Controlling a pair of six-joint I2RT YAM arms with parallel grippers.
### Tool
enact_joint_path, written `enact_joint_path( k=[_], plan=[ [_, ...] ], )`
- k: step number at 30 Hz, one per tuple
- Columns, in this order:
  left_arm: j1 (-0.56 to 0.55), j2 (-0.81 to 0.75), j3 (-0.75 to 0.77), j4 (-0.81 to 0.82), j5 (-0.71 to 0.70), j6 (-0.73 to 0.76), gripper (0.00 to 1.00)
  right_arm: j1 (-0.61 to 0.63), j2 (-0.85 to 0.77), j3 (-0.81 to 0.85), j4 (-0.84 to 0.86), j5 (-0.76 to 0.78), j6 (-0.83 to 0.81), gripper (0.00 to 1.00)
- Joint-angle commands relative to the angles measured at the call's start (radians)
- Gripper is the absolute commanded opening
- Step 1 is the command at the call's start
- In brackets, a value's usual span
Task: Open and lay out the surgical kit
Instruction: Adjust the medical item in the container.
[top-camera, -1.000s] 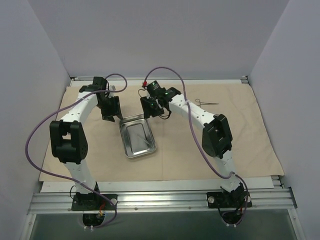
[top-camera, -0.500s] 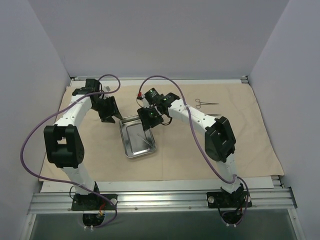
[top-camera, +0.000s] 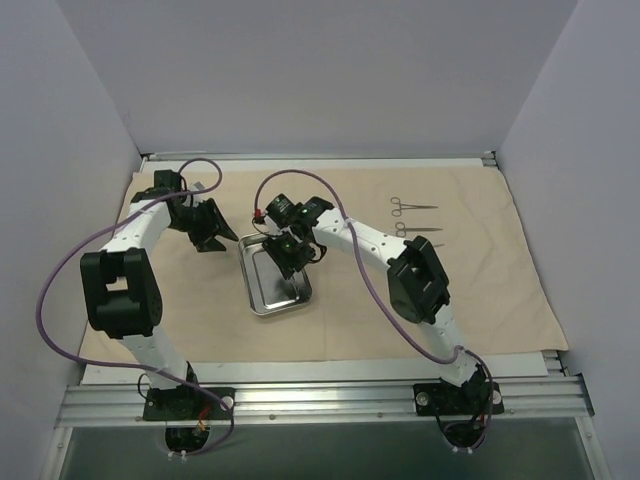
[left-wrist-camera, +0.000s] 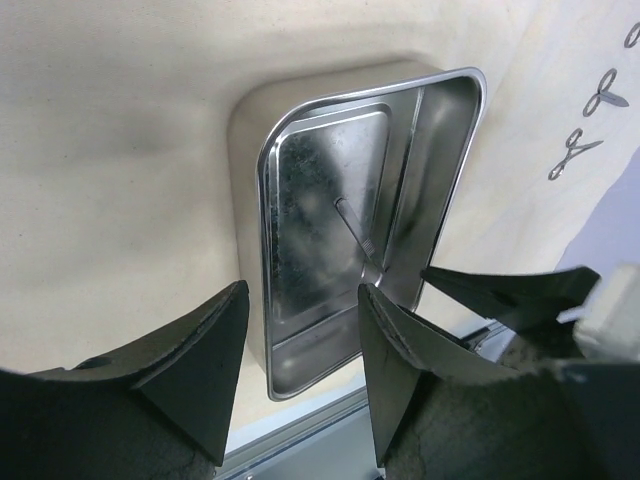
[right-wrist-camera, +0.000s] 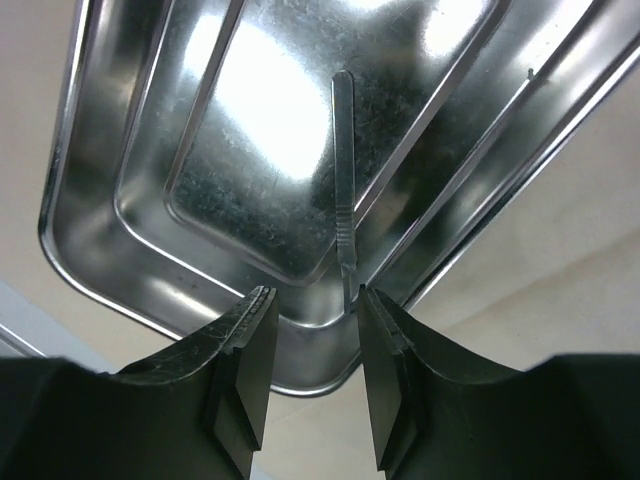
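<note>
Pale grey walls enclose a table covered by the spread beige cloth wrap (top-camera: 480, 290). The shiny steel tray (top-camera: 263, 291) sits near its middle, and ring-handled forceps (top-camera: 412, 206) lie on the cloth toward the far right, well apart from the tray. The right gripper (right-wrist-camera: 313, 295) hangs over the tray with its fingers apart, and the end of a thin metal instrument (right-wrist-camera: 343, 170) on the tray floor shows in the gap. The left gripper (left-wrist-camera: 301, 287) hovers just left of the tray's far corner, fingers apart and empty.

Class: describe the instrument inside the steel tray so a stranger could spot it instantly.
On the beige cloth sits a steel tray. Inside lies one thin, straight metal handle; unlike the forceps out on the cloth, it has no finger rings.
</note>
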Motion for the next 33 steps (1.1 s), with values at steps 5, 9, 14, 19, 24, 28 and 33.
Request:
enact_joint_path(
  k=[5,9,14,19,24,28,33],
  plan=[
    [0.009,-0.074,-0.023,0.070,0.054,-0.006,0.57,0.019,0.098,0.075,-0.099,0.078,0.014,0.47],
    [0.008,-0.080,-0.031,0.070,0.060,0.000,0.57,0.025,0.120,0.081,-0.101,0.097,0.041,0.51],
    [0.009,-0.083,-0.029,0.062,0.054,0.009,0.57,0.032,0.134,0.085,-0.102,0.098,0.060,0.53],
    [0.009,-0.086,-0.023,0.056,0.049,0.014,0.57,0.045,0.132,0.069,-0.108,0.123,0.083,0.57],
    [0.009,-0.083,-0.023,0.055,0.051,0.019,0.57,0.047,0.126,0.027,-0.090,0.138,0.109,0.60],
    [0.008,-0.085,-0.015,0.042,0.048,0.028,0.57,0.047,0.108,-0.023,-0.050,0.100,0.138,0.59],
    [0.011,-0.091,-0.015,0.039,0.048,0.032,0.57,0.047,0.098,-0.088,-0.012,0.048,0.150,0.57]
  ],
)
